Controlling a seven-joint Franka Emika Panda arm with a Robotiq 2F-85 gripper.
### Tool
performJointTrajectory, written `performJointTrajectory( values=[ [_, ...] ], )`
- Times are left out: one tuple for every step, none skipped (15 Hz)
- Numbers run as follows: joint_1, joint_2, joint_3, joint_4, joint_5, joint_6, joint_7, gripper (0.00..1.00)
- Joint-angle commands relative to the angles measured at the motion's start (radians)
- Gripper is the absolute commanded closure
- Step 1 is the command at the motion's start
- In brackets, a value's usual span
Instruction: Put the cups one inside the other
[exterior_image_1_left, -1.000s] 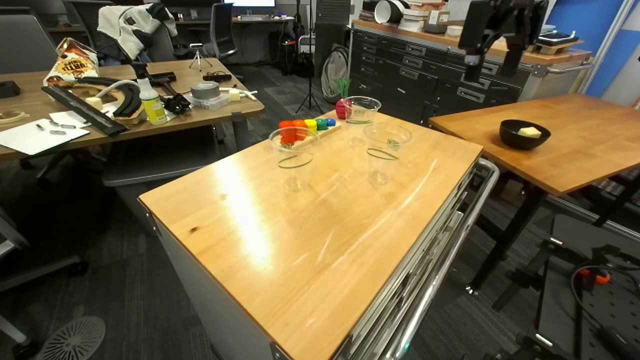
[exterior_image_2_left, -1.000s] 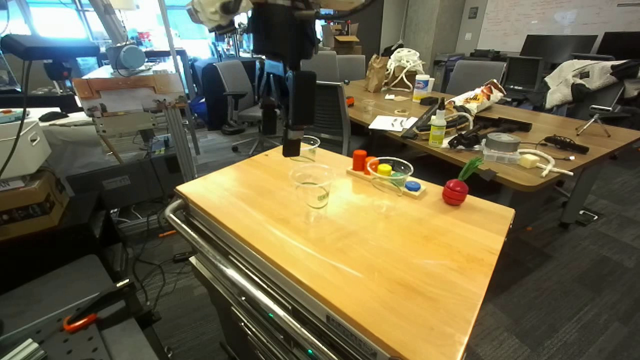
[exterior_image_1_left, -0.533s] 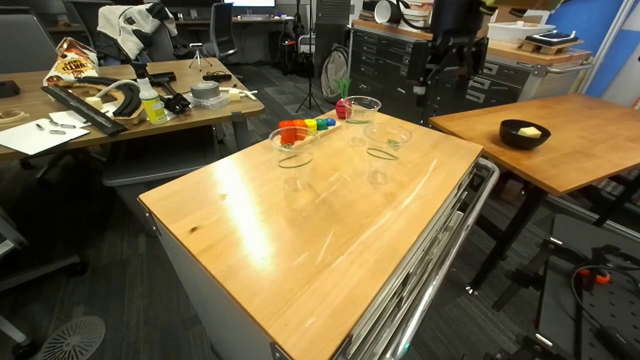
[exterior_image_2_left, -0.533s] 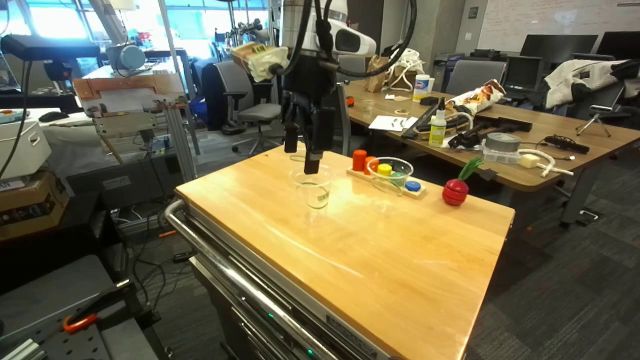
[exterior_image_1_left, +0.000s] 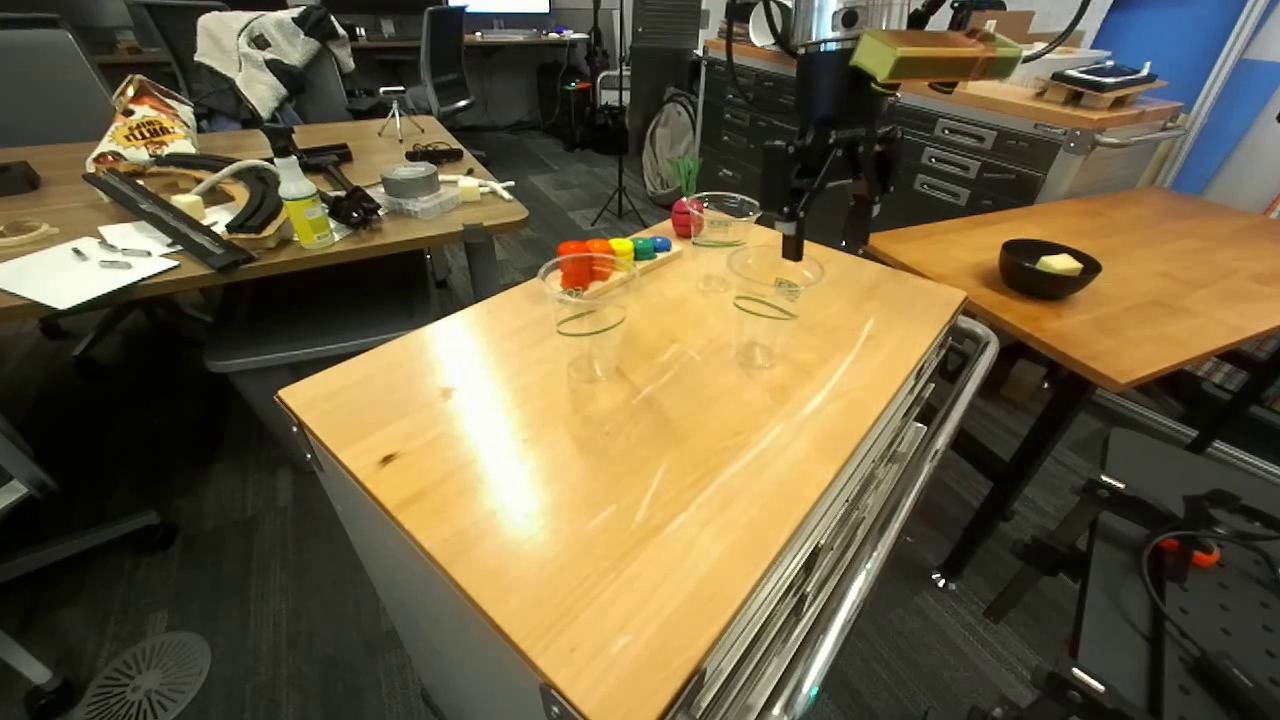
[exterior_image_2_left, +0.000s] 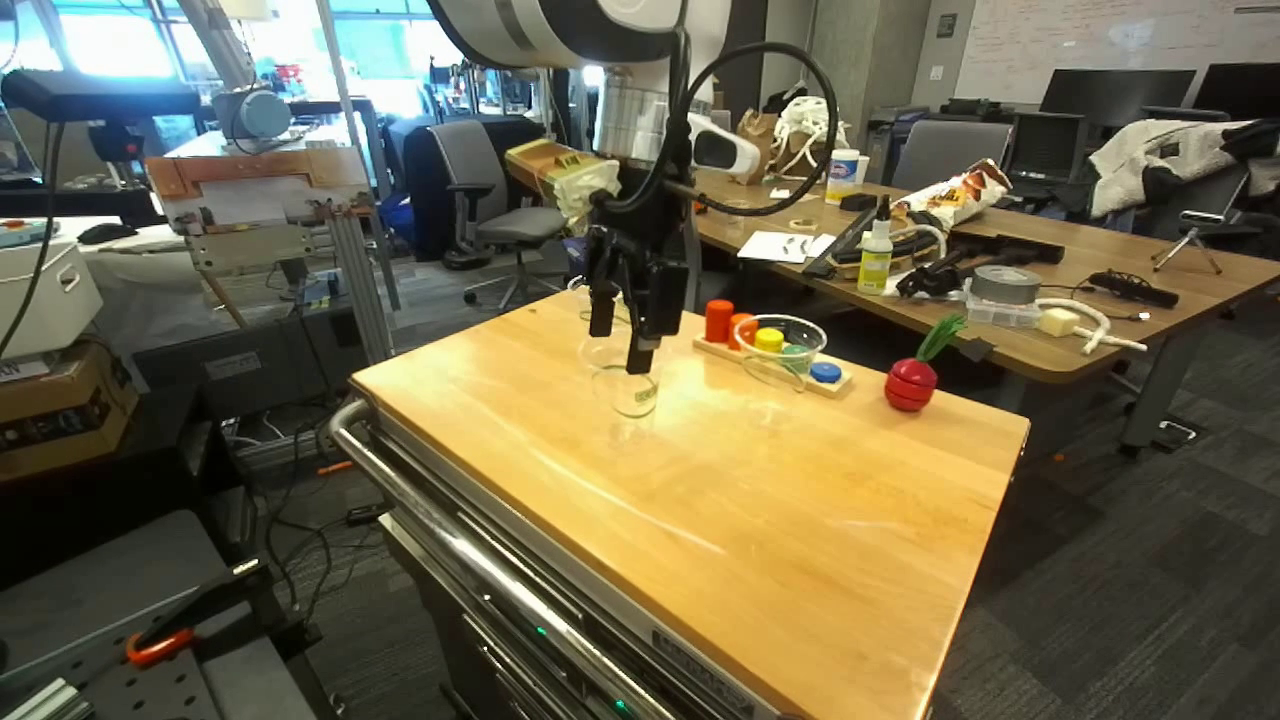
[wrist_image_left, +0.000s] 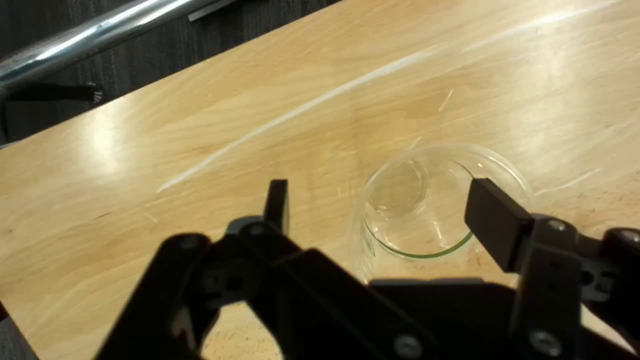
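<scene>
Broad, smooth and honey-coloured, the wooden cart top (exterior_image_1_left: 600, 560) fills the foreground in an exterior view, glare streaking its fine grain. Put the clock face on the clear, tapered plastic cup (exterior_image_1_left: 765, 312) standing upright there: along the edge at five o'clock runs a shiny tubular metal rail (exterior_image_1_left: 875, 575).

Over to the tool! The black, two-fingered gripper (wrist_image_left: 385, 210), all jointed links and blocky tips, is right at that cup's rim, jaws spread wide; in the wrist view, wood and a stretch of the rim show between them. One fingertip overlaps the cup's mouth near three o'clock, the other stands beyond the rim at nine. Dipping inside, touching, or just above? I can't tell.

And the cup itself: thin-walled, see-through, glinting at the lip, a slim green ring round its side. Two more like it stand upright and apart: a second cup (exterior_image_1_left: 590, 320) at nine o'clock, a third cup (exterior_image_1_left: 717, 240) further off at eleven.

Beyond the second, round red, orange, yellow, green and blue pegs (exterior_image_1_left: 621, 249) line a pale wooden strip (exterior_image_1_left: 655, 264); past the third, a radish-like red ball with green leaves (exterior_image_1_left: 682, 217). Far out at three, a round black bowl (exterior_image_1_left: 1035, 285) holds a pale yellow block (exterior_image_1_left: 1060, 264) on a brown wooden table (exterior_image_1_left: 1180, 240).
</scene>
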Motion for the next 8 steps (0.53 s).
performJointTrajectory(
  values=[
    [0.002, 0.061, -0.001, 0.047, 0.036, -0.013, -0.023, 0.44],
    [0.001, 0.073, 0.000, 0.051, 0.041, -0.016, -0.028, 0.51],
    [0.000, 0.084, 0.000, 0.052, 0.045, -0.013, -0.032, 0.58],
    [-0.003, 0.095, 0.001, 0.059, 0.058, -0.017, -0.041, 0.67],
    [-0.005, 0.104, 0.004, 0.064, 0.075, -0.021, -0.053, 0.73],
    [-0.003, 0.110, 0.004, 0.067, 0.085, -0.018, -0.053, 0.82],
    [-0.002, 0.113, 0.005, 0.070, 0.094, -0.019, -0.058, 0.89],
    [0.002, 0.106, 0.005, 0.069, 0.095, -0.019, -0.054, 0.96]
  ],
)
